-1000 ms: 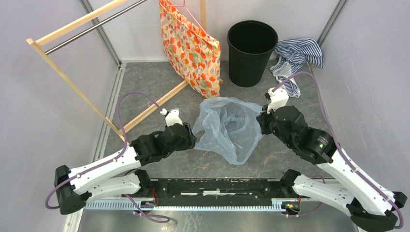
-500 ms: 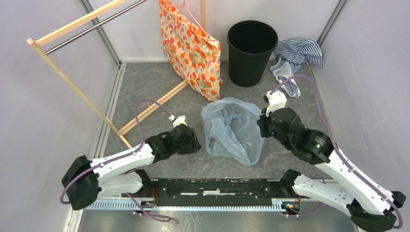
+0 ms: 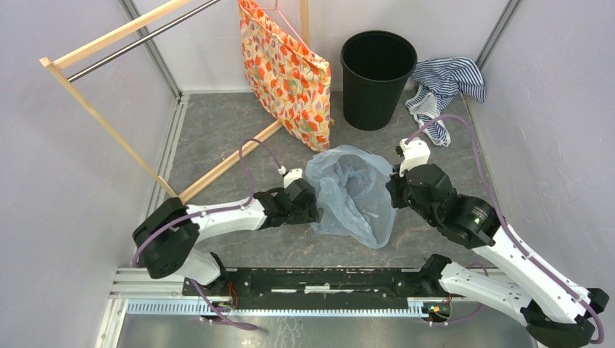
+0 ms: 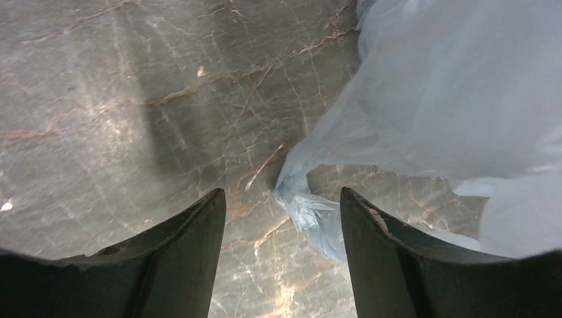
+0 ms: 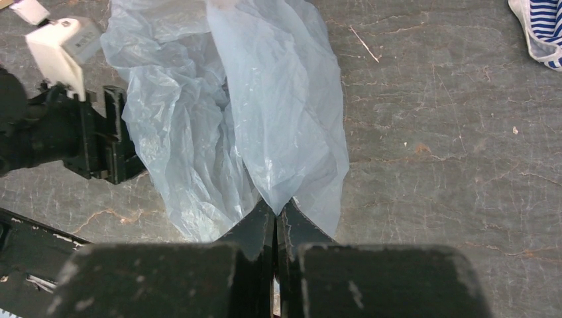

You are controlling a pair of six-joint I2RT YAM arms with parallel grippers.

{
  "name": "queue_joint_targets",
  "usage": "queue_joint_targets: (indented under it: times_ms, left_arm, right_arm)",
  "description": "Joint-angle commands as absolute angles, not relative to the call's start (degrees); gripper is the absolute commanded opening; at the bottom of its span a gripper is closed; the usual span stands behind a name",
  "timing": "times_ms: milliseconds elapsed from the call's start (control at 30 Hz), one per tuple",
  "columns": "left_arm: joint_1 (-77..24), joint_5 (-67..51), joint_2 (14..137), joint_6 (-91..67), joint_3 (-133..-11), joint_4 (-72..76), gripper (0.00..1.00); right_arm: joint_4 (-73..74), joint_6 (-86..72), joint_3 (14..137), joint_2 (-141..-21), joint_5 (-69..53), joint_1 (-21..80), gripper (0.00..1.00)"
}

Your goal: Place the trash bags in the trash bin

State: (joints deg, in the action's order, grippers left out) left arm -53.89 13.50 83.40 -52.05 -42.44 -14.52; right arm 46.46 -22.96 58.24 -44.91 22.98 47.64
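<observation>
Top external view: the trash bag [image 3: 354, 194] is not yet in the trash bin [image 3: 377, 80]. The right gripper [image 5: 275, 211] pinches it; the left gripper [image 4: 283, 222] is spread at its corner.

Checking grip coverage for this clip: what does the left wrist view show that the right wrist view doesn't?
Left wrist only: inside the open left tool, a crumpled corner of the trash bag lying between its fingers. Right wrist only: the right tool shut on the bag's edge, and the striped cloth. Both: the bag, the left tool and the grey floor.
</observation>
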Motion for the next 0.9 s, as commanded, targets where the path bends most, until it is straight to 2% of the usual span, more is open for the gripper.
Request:
queue_joint_targets:
  times_ms: [0, 133, 233, 400, 567, 867]
  left_arm:
    - [-55.07, 17.45, 87.98, -48.78, -45.59, -11.00, 0.71]
    - [-56.95, 22.47, 92.78, -48.83, -47.83, -12.47, 0.69]
    - [-57.95, 26.63, 96.00, -50.42, -48.87, -14.30, 0.61]
    - [-57.60, 31.32, 95.87, -51.94, -47.97, -16.59, 0.31]
    - [-56.45, 32.25, 85.39, -50.66, -46.40, -19.98, 0.03]
    - [-55.92, 30.94, 59.72, -47.82, -48.69, -29.68, 0.02]
  right_arm:
    - [45.61, -23.88, 58.34, -43.94, 23.26, 47.86, 0.00]
    - [46.03, -23.84, 58.59, -43.69, 23.37, 47.90, 0.00]
    - [46.77, -23.87, 59.43, -43.52, 23.97, 47.90, 0.00]
    - [49.37, -23.73, 62.64, -43.31, 25.53, 47.94, 0.00]
    - [52.24, -23.28, 66.27, -43.30, 27.22, 47.91, 0.00]
    - [54.15, -21.95, 67.57, -44.35, 28.27, 47.91, 0.00]
